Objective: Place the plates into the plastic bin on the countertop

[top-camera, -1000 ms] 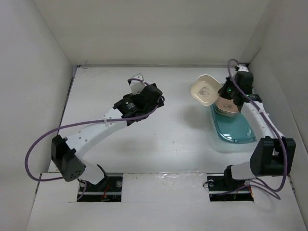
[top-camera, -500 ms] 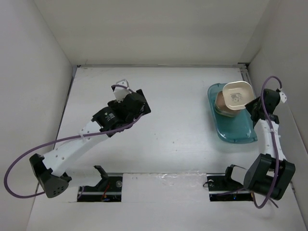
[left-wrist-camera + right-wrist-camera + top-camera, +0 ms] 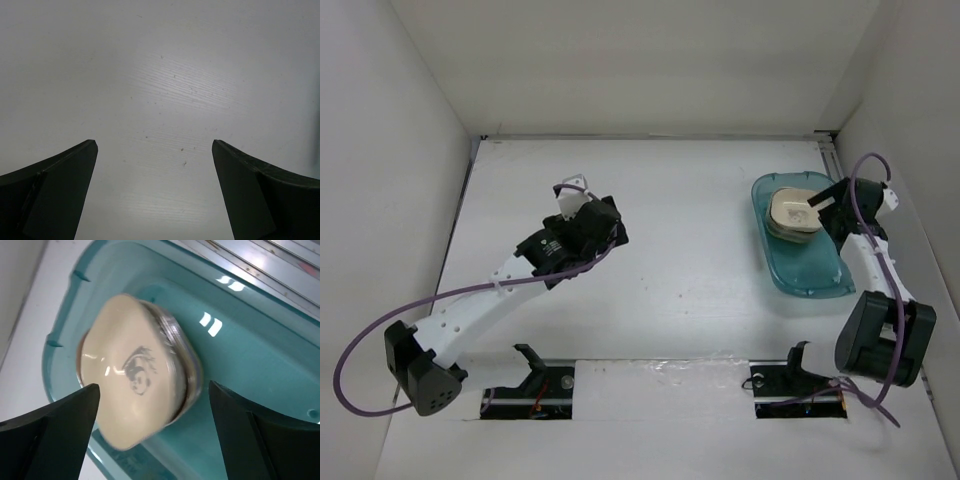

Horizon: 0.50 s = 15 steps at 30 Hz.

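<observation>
At the far right of the counter (image 3: 690, 200), hovering just above the plastic bin (image 3: 812, 282) with the right jaws spread wide and gripping nothing, fingers (image 3: 45, 440) standing to either side of the stack and touching none of it. Looking down at a slant on the cream plate (image 3: 131, 396), lying print-up on top of the other plates (image 3: 189, 374) inside the bin, toward its far end and not the middle. Sitting skewed on the dishes beneath, corners not lined up with theirs, and showing blurred round the rim, so not telling whether lying settled or rocking. Stacking one on another, most likely, to spare room in a shallow tray and stop the pile from spreading. Holding the jaws that wide probably for clearing the plate's rim on the way up without catching and tipping it. Out over the middle-left of the counter, holding the left jaws fully apart too, carrying nothing, fingers pointing down at plain white surface. Hanging well apart from the bin, by the look of it, to leave the right arm (image 3: 865, 255) free room. Not counting the dishes in the pile with any certainty, edges hiding under the cream one. Seeing no plate outside the bin from above, so judging the task close to done.
</observation>
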Motion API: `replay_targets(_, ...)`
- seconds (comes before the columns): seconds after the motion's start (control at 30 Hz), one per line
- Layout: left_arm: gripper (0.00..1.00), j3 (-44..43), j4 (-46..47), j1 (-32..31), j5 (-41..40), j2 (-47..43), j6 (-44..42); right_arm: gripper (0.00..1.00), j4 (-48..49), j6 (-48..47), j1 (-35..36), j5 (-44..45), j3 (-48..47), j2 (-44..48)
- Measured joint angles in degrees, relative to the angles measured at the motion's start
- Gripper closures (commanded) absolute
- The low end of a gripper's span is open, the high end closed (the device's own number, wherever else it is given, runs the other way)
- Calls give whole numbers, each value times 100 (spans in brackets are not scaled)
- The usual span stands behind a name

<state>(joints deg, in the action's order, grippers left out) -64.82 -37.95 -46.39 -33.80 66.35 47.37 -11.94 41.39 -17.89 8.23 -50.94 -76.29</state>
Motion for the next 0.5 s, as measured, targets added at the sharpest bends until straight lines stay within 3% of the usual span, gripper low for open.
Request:
replay_targets(0.27, 0, 63, 146, 0, 42, 24, -57, 0, 52, -490, 909, 221, -271, 1051)
replay_targets(0.5, 0, -81, -232, 0, -254, -76, -46, 0, -605, -2116, 2026, 199, -1405, 1641)
